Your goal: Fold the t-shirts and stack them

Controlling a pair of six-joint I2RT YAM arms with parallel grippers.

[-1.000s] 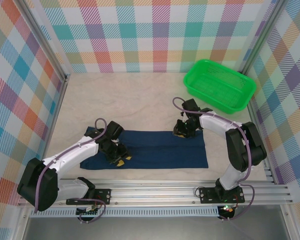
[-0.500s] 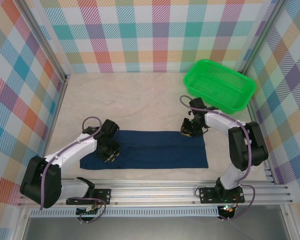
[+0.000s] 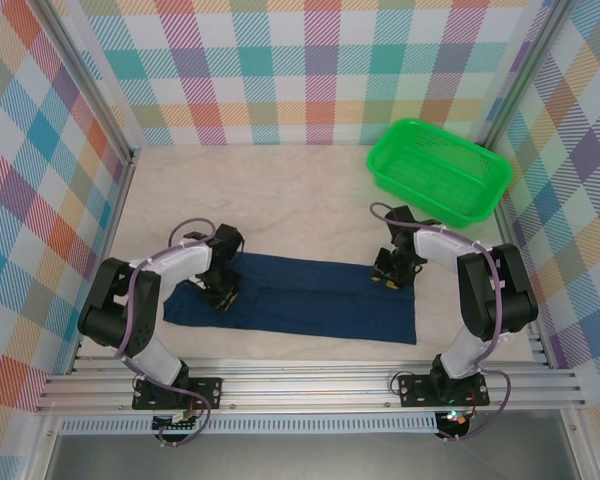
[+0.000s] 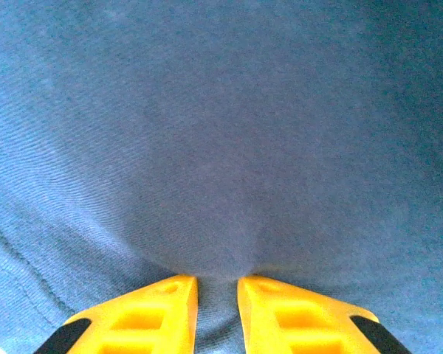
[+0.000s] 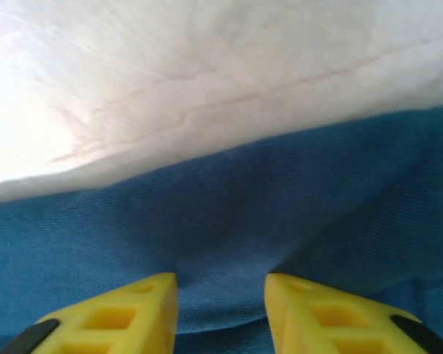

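Note:
The dark navy t-shirt (image 3: 310, 305) lies folded into a long strip across the near part of the table. My left gripper (image 3: 223, 293) presses down on its left part. In the left wrist view the yellow fingertips (image 4: 170, 295) stand close together with a pinch of the t-shirt (image 4: 221, 147) bunched between them. My right gripper (image 3: 391, 275) sits at the strip's back right edge. In the right wrist view its jaws stand apart, the gripper (image 5: 220, 279) straddling a loose fold of the t-shirt (image 5: 244, 199).
A green mesh basket (image 3: 438, 170) stands at the back right, just beyond the right arm. Cream table covering (image 3: 280, 200) stretches behind the t-shirt up to the checked walls. The aluminium rail (image 3: 310, 385) runs along the near edge.
My left gripper moved left and back across the t-shirt and closed on the cloth, its arm folding inward. My right gripper slid right along the back edge and its jaws widened.

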